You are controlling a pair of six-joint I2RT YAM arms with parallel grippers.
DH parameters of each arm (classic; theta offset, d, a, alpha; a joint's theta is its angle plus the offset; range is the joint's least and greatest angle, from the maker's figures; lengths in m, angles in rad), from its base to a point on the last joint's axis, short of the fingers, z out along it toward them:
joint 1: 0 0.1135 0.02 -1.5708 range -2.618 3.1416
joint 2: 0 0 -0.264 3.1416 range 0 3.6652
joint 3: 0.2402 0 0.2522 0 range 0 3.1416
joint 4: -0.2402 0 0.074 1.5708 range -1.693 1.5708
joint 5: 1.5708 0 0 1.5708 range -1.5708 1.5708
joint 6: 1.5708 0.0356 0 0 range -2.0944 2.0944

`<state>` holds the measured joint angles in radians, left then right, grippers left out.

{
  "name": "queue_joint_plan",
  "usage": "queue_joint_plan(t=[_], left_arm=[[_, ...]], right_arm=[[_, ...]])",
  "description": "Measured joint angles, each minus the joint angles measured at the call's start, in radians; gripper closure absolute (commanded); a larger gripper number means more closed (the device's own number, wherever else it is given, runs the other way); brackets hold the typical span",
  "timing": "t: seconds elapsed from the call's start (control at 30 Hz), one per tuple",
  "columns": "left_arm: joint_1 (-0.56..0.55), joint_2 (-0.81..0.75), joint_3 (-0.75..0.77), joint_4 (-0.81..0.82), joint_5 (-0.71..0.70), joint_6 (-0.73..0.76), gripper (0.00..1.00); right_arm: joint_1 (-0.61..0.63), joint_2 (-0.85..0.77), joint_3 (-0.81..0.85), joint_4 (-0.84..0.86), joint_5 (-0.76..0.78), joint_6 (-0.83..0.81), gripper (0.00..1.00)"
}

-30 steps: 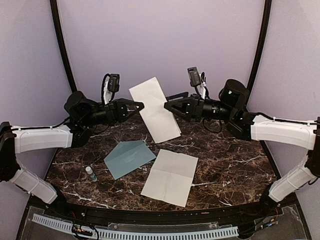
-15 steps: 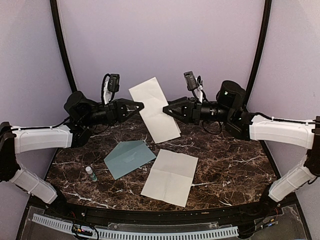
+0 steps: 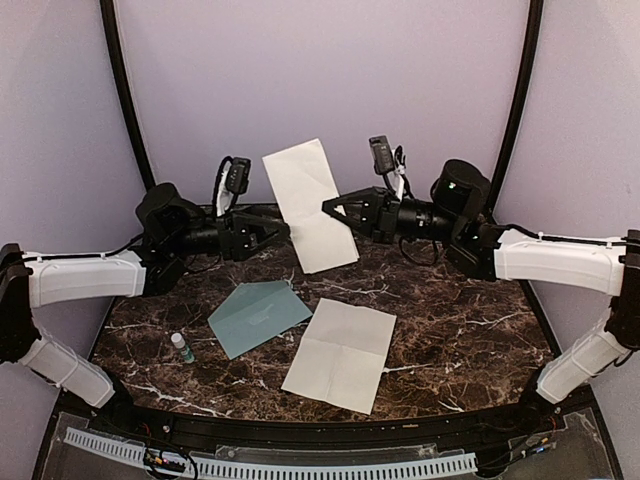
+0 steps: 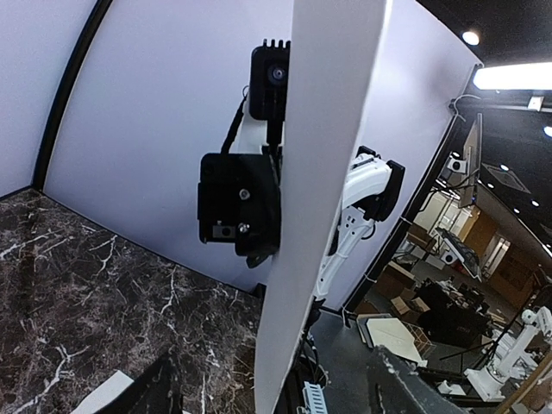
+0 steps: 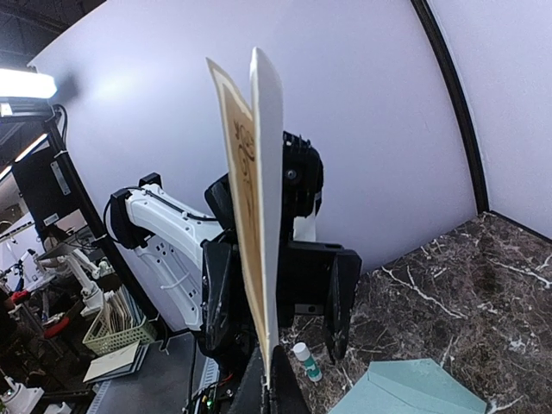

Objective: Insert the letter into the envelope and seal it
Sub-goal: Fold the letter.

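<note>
The dark marble tabletop (image 3: 450,330) carries a flat whitish sheet with fold creases (image 3: 340,355). Just to its left lies the pale teal paper envelope (image 3: 258,315).

The cream letter with the brown ornamental border (image 3: 308,200) is folded double. It hangs in the air above the far part of the tabletop, tilted, well apart from the envelope.

The right arm's fingers (image 3: 332,208) are clamped shut on its right edge. The right wrist view shows the two leaves gaping slightly above that pinch.

The left arm's fingers (image 3: 280,232) stand wide open on either side of the letter's left edge and hold nothing.

The step in hand looks like a handover to the right arm. To do it well:
- Draw the left fingers straight back, so neither one brushes the paper and twists it in the single edge grip.
- Carry the letter slowly, since a sheet pinched at one side will sag and fan open.
- Lead with the folded edge toward the envelope's mouth.
- Use the free left fingers to pin the envelope, or to lift its flap.

Whether the flap lies open I cannot tell.

A small white bottle (image 3: 182,347) stands near the envelope's left corner, and the left arm should steer clear of it.
</note>
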<state>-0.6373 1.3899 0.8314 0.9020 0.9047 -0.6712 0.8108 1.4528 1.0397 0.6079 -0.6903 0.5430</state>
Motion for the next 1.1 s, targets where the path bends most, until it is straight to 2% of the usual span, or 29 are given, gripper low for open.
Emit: queue_joint_plan(t=[0.13,0.2,0.23,0.3,0.37,0.4,0.43,0.47,0.5,0.57,0.6,0.7,0.83,0.87,0.93,1.03,1.07,1.1], left_arm=[[-0.035,0.008,0.000,-0.035,0.016,0.013,0.53],[-0.047,0.011,-0.002,-0.049,0.022,0.019,0.70],[-0.051,0.012,-0.002,-0.055,0.024,0.019,0.86],[-0.056,0.012,-0.003,-0.067,0.024,0.031,0.99],[-0.057,0.013,-0.004,-0.071,0.023,0.034,1.00],[-0.057,0.013,-0.004,-0.072,0.022,0.038,0.97],[-0.057,0.013,-0.004,-0.074,0.020,0.040,0.79],[-0.057,0.013,-0.004,-0.074,0.019,0.042,0.70],[-0.057,0.013,-0.004,-0.076,0.019,0.050,0.56],[-0.058,0.013,-0.004,-0.087,0.018,0.055,0.45],[-0.060,0.013,-0.004,-0.093,0.017,0.056,0.43],[-0.064,0.014,-0.004,-0.106,0.013,0.062,0.48],[-0.068,0.014,-0.005,-0.135,0.003,0.073,0.72],[-0.069,0.014,-0.006,-0.142,0.002,0.072,0.83],[-0.073,0.014,-0.007,-0.158,-0.005,0.087,0.98],[-0.079,0.014,-0.008,-0.175,-0.008,0.103,1.00],[-0.079,0.014,-0.008,-0.177,-0.009,0.107,0.93],[-0.080,0.014,-0.008,-0.179,-0.009,0.109,0.81]], right_arm=[[0.000,0.000,0.000,0.060,0.023,0.013,1.00],[0.000,0.000,0.000,0.079,0.031,0.016,1.00],[0.000,0.001,0.000,0.086,0.035,0.017,1.00],[0.001,0.002,0.000,0.098,0.039,0.019,1.00],[0.001,0.002,0.000,0.102,0.044,0.019,1.00],[0.002,0.002,0.000,0.101,0.047,0.019,1.00],[0.002,0.002,0.000,0.101,0.053,0.018,1.00],[0.004,0.002,0.000,0.100,0.058,0.018,1.00],[0.005,0.002,0.000,0.100,0.063,0.017,1.00],[0.006,0.002,0.000,0.101,0.071,0.017,1.00],[0.006,0.002,0.000,0.102,0.077,0.016,1.00],[0.006,0.002,0.000,0.101,0.088,0.016,1.00],[0.006,0.002,0.000,0.101,0.093,0.016,1.00],[0.006,0.002,0.000,0.102,0.094,0.016,1.00],[0.006,0.002,0.000,0.102,0.098,0.016,1.00],[0.007,0.002,0.000,0.102,0.105,0.016,1.00],[0.007,0.002,-0.001,0.101,0.105,0.016,1.00],[0.007,0.002,-0.003,0.102,0.107,0.016,1.00]])
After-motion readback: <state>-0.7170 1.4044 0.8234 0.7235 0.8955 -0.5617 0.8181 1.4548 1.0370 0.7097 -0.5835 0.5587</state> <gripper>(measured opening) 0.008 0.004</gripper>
